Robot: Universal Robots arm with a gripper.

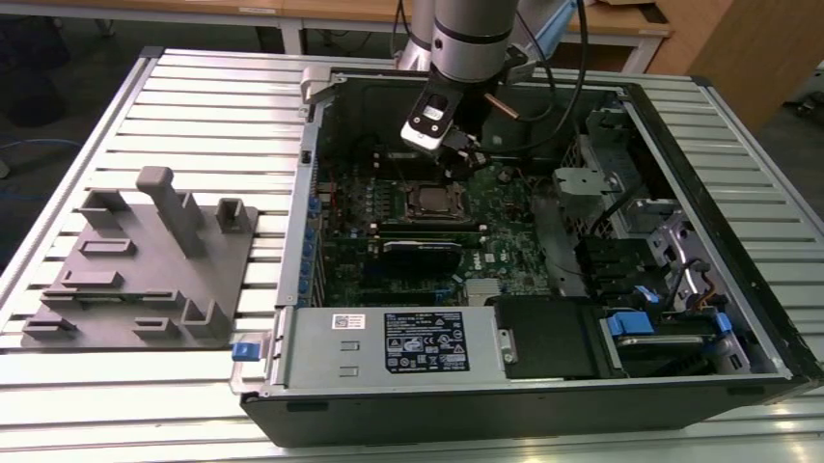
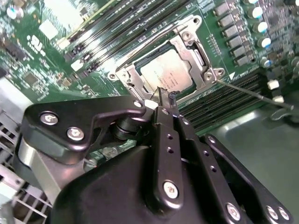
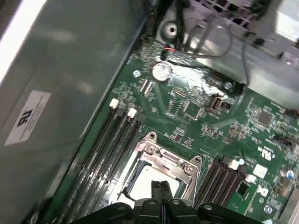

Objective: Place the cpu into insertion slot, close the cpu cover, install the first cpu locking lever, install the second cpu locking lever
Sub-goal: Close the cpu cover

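You see the gripper (image 2: 163, 97), black fingers pressed together, above the dull-silver square cpu (image 2: 167, 72), framed by the metal cover (image 2: 130, 77).

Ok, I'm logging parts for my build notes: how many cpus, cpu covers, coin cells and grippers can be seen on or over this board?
cpu: 1
cpu cover: 1
coin cell: 1
gripper: 1
Total: 4
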